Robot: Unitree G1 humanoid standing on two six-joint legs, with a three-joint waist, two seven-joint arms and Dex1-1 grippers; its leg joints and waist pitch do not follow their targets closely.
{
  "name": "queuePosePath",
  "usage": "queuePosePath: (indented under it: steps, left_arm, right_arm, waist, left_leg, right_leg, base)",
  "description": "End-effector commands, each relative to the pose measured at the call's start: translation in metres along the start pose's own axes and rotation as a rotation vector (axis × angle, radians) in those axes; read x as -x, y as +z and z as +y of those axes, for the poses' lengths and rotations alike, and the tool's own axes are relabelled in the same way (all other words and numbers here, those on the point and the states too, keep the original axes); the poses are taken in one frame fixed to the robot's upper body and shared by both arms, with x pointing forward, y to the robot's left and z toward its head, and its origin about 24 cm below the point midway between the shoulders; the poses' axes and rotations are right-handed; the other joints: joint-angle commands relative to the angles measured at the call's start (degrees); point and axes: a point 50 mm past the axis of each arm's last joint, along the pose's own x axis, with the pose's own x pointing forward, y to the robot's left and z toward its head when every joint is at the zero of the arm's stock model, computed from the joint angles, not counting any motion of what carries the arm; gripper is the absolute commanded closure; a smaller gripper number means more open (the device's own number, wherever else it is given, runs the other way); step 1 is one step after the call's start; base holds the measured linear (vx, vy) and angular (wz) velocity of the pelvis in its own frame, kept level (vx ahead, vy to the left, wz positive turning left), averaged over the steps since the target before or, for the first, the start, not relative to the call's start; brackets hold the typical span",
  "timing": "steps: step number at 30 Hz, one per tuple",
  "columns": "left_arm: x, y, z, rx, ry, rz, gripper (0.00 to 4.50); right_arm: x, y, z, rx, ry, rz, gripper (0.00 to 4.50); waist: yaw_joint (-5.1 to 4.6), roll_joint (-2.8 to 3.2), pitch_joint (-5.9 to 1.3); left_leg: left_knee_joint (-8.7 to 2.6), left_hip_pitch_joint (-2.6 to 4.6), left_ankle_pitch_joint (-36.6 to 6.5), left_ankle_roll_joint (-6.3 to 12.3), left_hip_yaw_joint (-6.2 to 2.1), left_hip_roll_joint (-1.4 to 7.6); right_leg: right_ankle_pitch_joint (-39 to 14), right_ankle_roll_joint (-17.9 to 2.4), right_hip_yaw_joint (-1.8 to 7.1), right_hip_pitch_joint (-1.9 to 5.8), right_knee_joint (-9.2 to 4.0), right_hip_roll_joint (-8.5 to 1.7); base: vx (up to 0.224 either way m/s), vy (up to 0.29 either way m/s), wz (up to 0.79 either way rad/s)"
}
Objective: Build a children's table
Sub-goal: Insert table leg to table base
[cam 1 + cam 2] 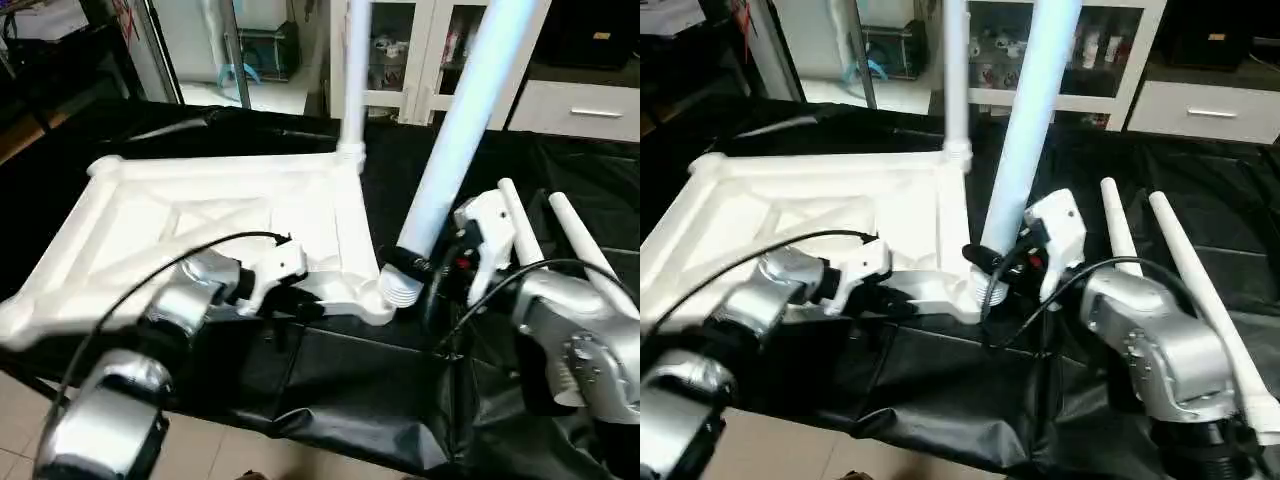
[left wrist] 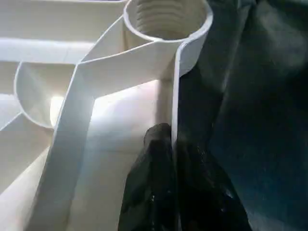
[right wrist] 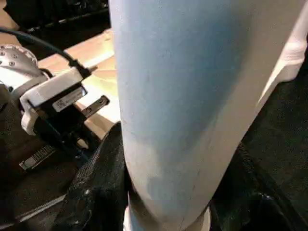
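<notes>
White plastic tabletop lies upside down on the black-draped desk, its ribbed, X-braced underside facing up. One tapered tube leg stands upright in the far corner socket. The right gripper has its fingers clamped around a second leg, tilted, its threaded end just beside the near corner socket. From the left wrist, that socket is hollow with ridged threading inside, and the left gripper has its fingers pinched shut on the tabletop's thin rim wall. Two spare legs lie on the cloth to the right.
</notes>
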Motion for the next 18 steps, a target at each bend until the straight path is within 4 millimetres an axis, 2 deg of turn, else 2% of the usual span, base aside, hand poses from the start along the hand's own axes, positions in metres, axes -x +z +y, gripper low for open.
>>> queuePosePath:
  steps: [1,3,4,6,7,9,10,11,13,14,16,18]
  left_arm:
    - [-0.009,-0.010,-0.010,0.075,0.014,-0.053,4.50]
    - [-0.013,-0.006,-0.012,0.049,0.024,-0.075,4.50]
    - [-0.014,-0.005,-0.013,0.039,0.020,-0.077,4.50]
    - [-0.015,-0.005,-0.016,0.031,0.019,-0.071,4.50]
    - [-0.014,-0.005,-0.016,0.021,0.020,-0.063,4.50]
    - [-0.013,-0.005,-0.018,0.006,0.019,-0.053,4.50]
    - [-0.012,-0.005,-0.018,0.000,0.023,-0.050,4.50]
    - [-0.012,-0.005,-0.018,-0.003,0.026,-0.049,4.50]
    - [-0.010,-0.004,-0.018,-0.006,0.036,-0.053,4.50]
    - [-0.009,-0.004,-0.018,-0.005,0.039,-0.056,4.50]
    - [-0.007,-0.002,-0.017,-0.004,0.054,-0.078,4.50]
    - [-0.007,-0.002,-0.017,-0.004,0.053,-0.085,4.50]
  right_arm:
    - [-0.007,0.000,0.000,-0.002,0.011,0.017,2.64]
    - [-0.011,-0.001,-0.002,-0.007,0.015,0.027,2.64]
    - [-0.013,-0.002,-0.003,-0.005,0.017,0.034,2.64]
    - [-0.018,-0.003,-0.005,0.002,0.015,0.047,2.64]
    - [-0.021,-0.002,-0.006,0.009,0.014,0.052,2.64]
    - [-0.024,-0.001,-0.010,0.020,0.007,0.052,2.64]
    - [-0.025,0.000,-0.013,0.024,0.006,0.056,2.64]
    - [-0.025,0.000,-0.013,0.026,0.007,0.058,2.64]
    - [-0.026,0.000,-0.015,0.030,0.014,0.072,2.64]
    - [-0.026,-0.001,-0.016,0.032,0.017,0.080,2.64]
    - [-0.026,-0.002,-0.019,0.036,0.015,0.086,2.64]
    - [-0.027,-0.002,-0.020,0.036,0.015,0.087,2.64]
  waist:
    - [0.46,-1.57,-3.09]
    - [0.47,-1.55,-3.09]
    - [0.48,-1.87,-3.07]
    - [0.68,-1.67,-3.20]
    - [0.49,-2.47,-3.23]
    - [0.80,-1.91,-3.37]
    - [0.69,-2.62,-3.35]
    - [0.84,-2.31,-3.46]
    - [0.86,-2.22,-3.44]
    - [0.83,-2.80,-3.39]
    - [0.92,-2.49,-3.38]
    - [0.92,-2.55,-3.34]
  left_leg:
    - [-4.22,0.84,-13.36,0.88,-0.33,0.99]
    - [-4.11,0.87,-13.56,1.04,-0.24,0.87]
    - [-4.16,0.79,-13.32,1.05,-0.17,0.84]
    - [-4.21,0.86,-12.68,0.97,-0.30,1.02]
    - [-4.17,0.70,-11.98,1.20,-0.16,0.95]
    - [-4.03,0.78,-10.65,1.55,-0.18,1.05]
    - [-3.99,0.60,-9.84,1.88,-0.03,0.94]
    - [-3.94,0.62,-8.90,2.20,-0.10,0.97]
    - [-3.81,0.67,-8.43,2.64,0.01,0.98]
    - [-3.80,0.60,-8.21,2.90,0.11,0.94]
    - [-3.78,0.62,-7.95,3.15,0.10,0.94]
    - [-3.77,0.62,-8.49,3.11,0.12,0.95]
  right_leg:
    - [-14.71,-11.70,1.64,2.47,-4.65,-2.92]
    - [-15.81,-11.16,1.66,2.31,-4.83,-2.87]
    - [-16.08,-10.67,1.64,2.27,-4.93,-2.72]
    - [-15.11,-10.55,1.65,2.27,-4.62,-2.82]
    - [-13.84,-10.73,1.61,2.35,-4.61,-2.73]
    - [-11.75,-11.15,1.67,2.26,-4.23,-2.82]
    - [-10.49,-11.34,1.61,2.39,-4.22,-2.73]
    - [-9.47,-11.61,1.59,2.49,-3.91,-2.87]
    - [-8.35,-11.95,1.63,2.45,-3.86,-2.81]
    - [-8.04,-11.94,1.64,2.51,-3.93,-2.74]
    - [-8.16,-12.10,1.61,2.50,-3.85,-2.84]
    - [-8.97,-12.01,1.63,2.51,-3.92,-2.94]
  base:
    - [0.000,0.000,0.00]
    - [0.000,0.000,0.00]
    - [0.000,0.000,0.00]
    - [0.000,0.000,0.00]
    - [0.000,0.000,0.00]
    - [0.000,0.000,0.00]
    - [0.000,0.000,0.00]
    - [0.000,0.000,0.00]
    - [0.000,0.000,0.00]
    - [0.000,0.000,0.00]
    - [0.000,0.000,0.00]
    - [0.000,0.000,0.00]
